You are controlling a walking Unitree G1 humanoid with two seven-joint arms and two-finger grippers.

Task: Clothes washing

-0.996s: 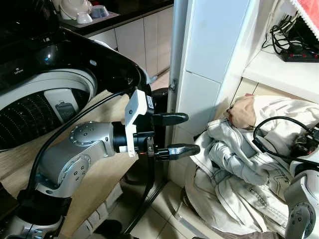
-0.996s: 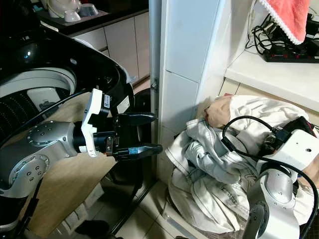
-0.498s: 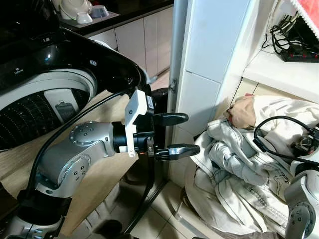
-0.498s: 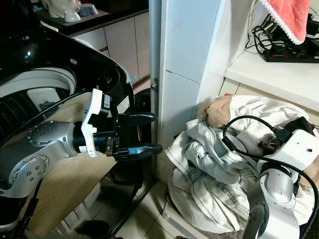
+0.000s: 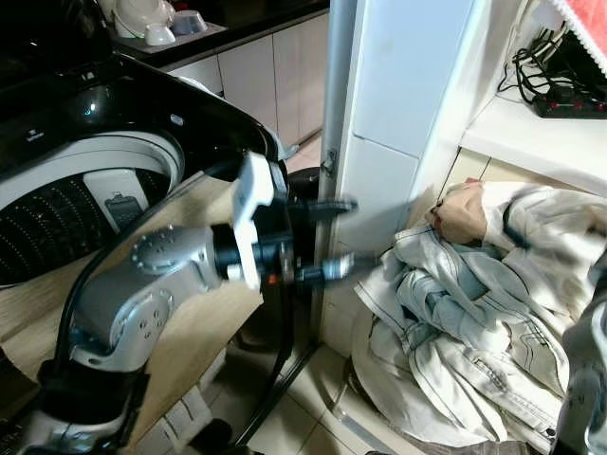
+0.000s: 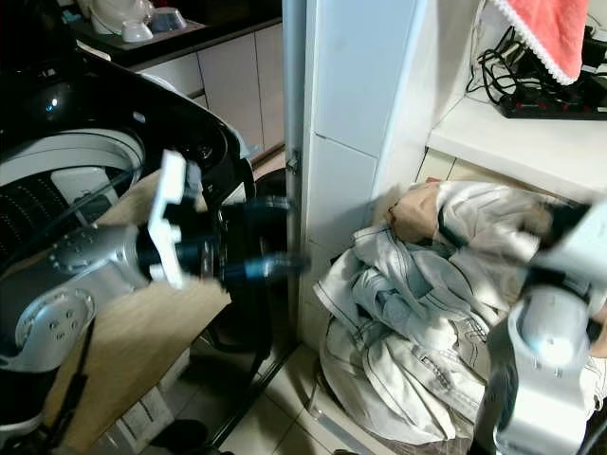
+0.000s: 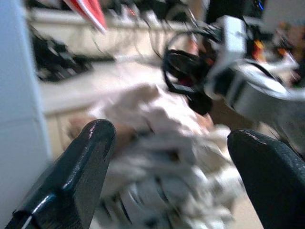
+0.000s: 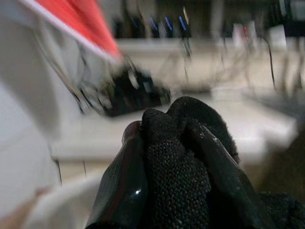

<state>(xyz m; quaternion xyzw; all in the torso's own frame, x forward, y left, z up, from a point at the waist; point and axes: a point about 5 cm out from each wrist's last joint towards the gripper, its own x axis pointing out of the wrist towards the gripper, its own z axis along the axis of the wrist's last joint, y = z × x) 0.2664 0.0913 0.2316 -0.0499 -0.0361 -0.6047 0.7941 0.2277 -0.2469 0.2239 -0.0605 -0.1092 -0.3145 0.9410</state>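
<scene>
No writing can be read; the frames are blurred. The left gripper (image 5: 332,239), at centre frame, reaches level toward the pale clothes heap (image 5: 455,322) at lower right, its fingers spread wide with nothing between them, the heap just beyond the tips. The right gripper (image 8: 169,157) pinches a black knitted cloth (image 8: 176,143) between its fingers. The washing machine (image 5: 85,180) sits at upper left.

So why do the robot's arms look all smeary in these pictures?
Left eye view: the left pincer is motion-blurred, though the clothes pile and washing machine stay sharp. Right eye view: the right arm smears too. Both wrist views are blurry; a black cloth sits between the right pincer's fingers.
</scene>
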